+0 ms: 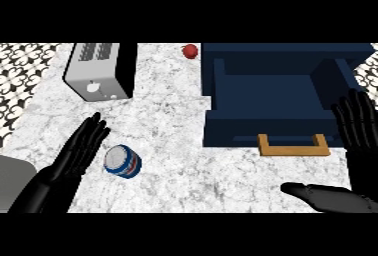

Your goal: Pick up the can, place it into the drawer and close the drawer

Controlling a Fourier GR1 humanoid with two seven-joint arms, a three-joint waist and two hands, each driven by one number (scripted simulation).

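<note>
Left hand [80, 150] released, flat just left of can [122, 161]; curl round its side before lifting toward open drawer [269, 95]; right hand [359, 125] released

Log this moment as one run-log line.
step: reach for can | left hand: open, beside can, not gripping | right hand: open, by drawer | drawer: open, no can inside | can: on counter

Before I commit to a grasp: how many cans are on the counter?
1. The can stands on the marble counter, just right of the left hand and left of the open drawer. The toaster could hide others.
</note>
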